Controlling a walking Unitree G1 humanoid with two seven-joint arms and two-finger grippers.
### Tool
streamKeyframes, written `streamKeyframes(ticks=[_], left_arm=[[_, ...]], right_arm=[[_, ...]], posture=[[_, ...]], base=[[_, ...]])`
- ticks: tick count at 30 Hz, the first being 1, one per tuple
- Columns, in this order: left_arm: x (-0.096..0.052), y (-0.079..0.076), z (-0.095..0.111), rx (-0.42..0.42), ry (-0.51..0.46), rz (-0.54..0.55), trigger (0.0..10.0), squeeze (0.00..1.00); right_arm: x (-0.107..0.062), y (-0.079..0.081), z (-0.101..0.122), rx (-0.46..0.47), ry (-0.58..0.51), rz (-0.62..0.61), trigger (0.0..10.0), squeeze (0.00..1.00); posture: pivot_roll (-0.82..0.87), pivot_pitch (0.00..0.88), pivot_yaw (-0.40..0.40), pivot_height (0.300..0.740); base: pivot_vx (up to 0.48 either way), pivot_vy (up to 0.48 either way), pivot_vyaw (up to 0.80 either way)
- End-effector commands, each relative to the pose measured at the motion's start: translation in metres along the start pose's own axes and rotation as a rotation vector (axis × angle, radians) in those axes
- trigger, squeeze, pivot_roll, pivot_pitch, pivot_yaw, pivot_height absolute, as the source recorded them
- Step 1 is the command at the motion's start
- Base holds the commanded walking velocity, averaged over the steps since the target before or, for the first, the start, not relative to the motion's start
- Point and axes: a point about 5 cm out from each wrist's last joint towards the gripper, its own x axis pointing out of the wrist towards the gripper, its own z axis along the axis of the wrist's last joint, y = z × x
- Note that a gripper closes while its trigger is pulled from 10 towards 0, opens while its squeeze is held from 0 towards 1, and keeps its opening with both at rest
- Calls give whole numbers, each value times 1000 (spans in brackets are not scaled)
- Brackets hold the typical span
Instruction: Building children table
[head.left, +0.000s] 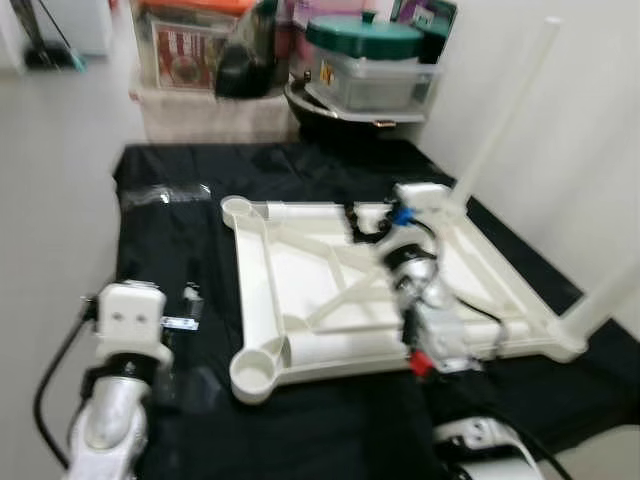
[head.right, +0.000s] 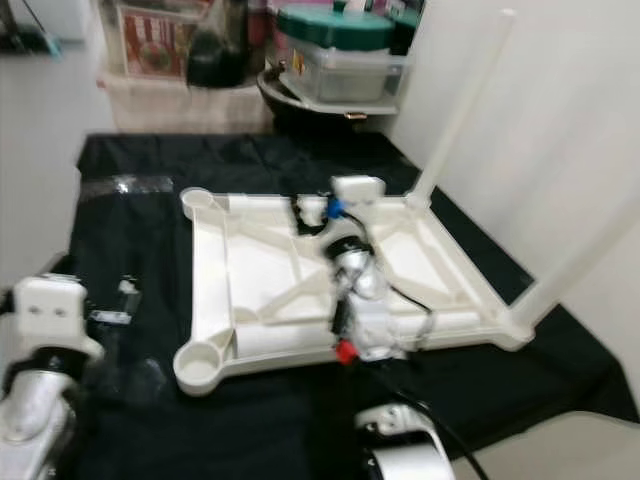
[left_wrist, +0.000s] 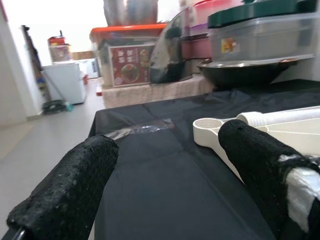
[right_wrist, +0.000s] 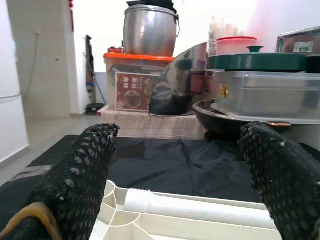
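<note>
No readable text anywhere. Red printed label (right_wrist: 132, 91) on the front of the orange-lidded storage box (right_wrist: 136, 59): some characters and a round food picture, too blurred to read. Small yellow sticker (right_wrist: 223, 91) on the clear container with the green lid (right_wrist: 256, 61): print is illegible. Small white tag (right_wrist: 303, 46) on the box at the far edge, can't make out any lettering. No numbers or brand marks legible.

Silver arms, white boxy wrists, black cables — each hand (left_wrist: 165, 185) two rough black fingers (right_wrist: 80, 180).
</note>
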Motion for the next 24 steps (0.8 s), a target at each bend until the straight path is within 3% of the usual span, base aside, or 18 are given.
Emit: streamKeyframes(ticks=[1,4,9,11,13,15,17,18,21,24], left_arm=[[-1,-6,-2,-7,17,-23,10000,0],[-1,-7,-2,-10,17,-25,10000,0],[0,-7,-1,-10,17,-24,10000,0],[-1,-8,-2,-8,19,-22,10000,0],[-1,-6,-5,-6,39,-2,10000,0],[-1,-6,-5,-6,39,-2,10000,0],[-2,-1,-9,6,63,31,10000,0],[-2,-1,-9,6,63,31,10000,0],[-2,3,-12,12,78,57,10000,0],[-2,3,-13,14,82,59,10000,0]], right_arm=[[-4,-11,-2,-12,24,-39,10000,0],[-3,-11,-5,-16,71,-37,10000,0],[2,-1,0,62,158,-10,10000,0],[4,6,0,75,193,35,10000,0],[4,23,0,96,249,163,10000,0],[4,23,0,96,249,163,10000,0],[-1,36,-15,75,383,240,10000,0],[-1,36,-15,75,383,240,10000,0],[-10,37,-45,108,596,193,10000,0],[-15,39,-54,146,669,182,10000,0]], posture=[[118,0,-163,740],[118,0,-164,740],[117,0,-166,740],[117,0,-166,740],[115,0,-167,740],[115,0,-167,740],[123,0,-177,740],[123,0,-177,740],[132,0,-188,740],[131,0,-190,740]], base=[[0,480,0],[0,360,0],[0,0,0],[0,0,0],[0,0,0],[0,0,0],[0,0,0],[0,0,0],[0,0,0],[0,0,0]])
